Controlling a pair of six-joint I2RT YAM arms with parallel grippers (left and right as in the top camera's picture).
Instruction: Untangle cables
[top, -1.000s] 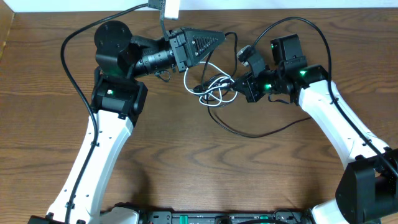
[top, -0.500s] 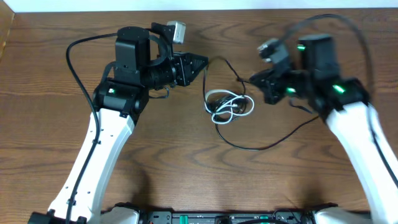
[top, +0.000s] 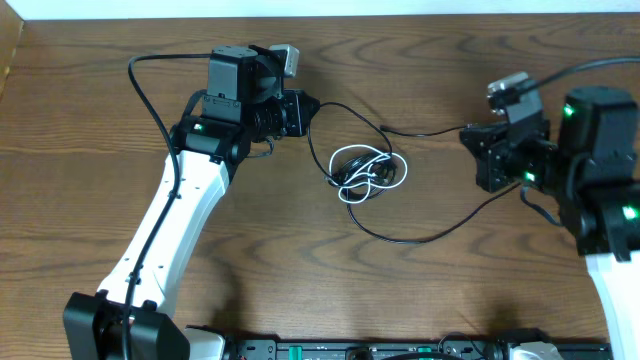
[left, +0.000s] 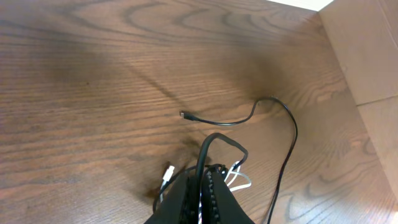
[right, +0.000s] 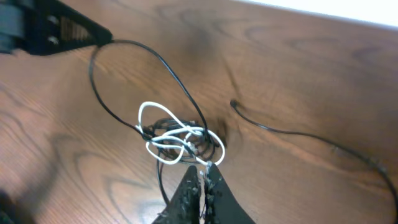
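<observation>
Wooden table (top: 300, 280), left pincer (top: 312, 104) pinching black cable (left: 200, 158), right pincer (right: 204, 169) pressed together

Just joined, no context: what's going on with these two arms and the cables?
Cable untangling, in progress. The left gripper is shut on a loop of the black cable, drawn out from the middle, where the white cable lies bunched with it. The right gripper is shut, off to the right, apparently holding nothing. The cables are not separated yet.
</observation>
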